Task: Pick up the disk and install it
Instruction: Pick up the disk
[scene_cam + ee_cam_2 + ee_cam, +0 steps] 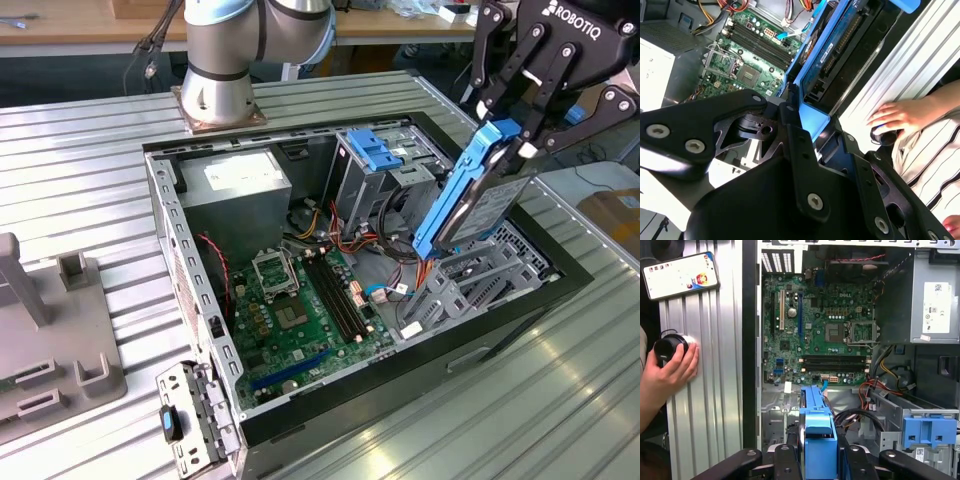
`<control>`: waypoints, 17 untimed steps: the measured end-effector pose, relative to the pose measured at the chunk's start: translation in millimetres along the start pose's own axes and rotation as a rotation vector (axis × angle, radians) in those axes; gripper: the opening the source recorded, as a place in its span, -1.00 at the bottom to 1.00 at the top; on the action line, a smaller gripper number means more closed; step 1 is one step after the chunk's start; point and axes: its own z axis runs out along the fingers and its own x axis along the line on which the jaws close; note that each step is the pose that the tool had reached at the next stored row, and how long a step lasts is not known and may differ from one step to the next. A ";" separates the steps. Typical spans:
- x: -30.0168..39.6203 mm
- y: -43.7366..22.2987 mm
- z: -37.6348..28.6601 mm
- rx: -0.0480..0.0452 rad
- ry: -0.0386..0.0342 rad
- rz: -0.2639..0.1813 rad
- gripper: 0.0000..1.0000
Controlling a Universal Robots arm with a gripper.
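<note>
- The gripper is squeezing the disk by its blue top end.
- The disk is hanging long side down, tilted, right above the grey drive bay.

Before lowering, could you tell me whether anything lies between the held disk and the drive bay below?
Nothing visible blocks the disk, clamped in the gripper, but orange cables run beside its lower end and could snag.
</note>
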 end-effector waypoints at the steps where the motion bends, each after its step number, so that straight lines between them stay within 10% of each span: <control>1: -0.1 -2.9 0.3 0.0000 0.0000 0.000 -0.26; 11: -1.3 -39.2 2.7 0.0000 0.0000 0.000 -0.26; 17: 11.9 -42.3 4.3 -0.0005 -0.0004 0.000 -0.26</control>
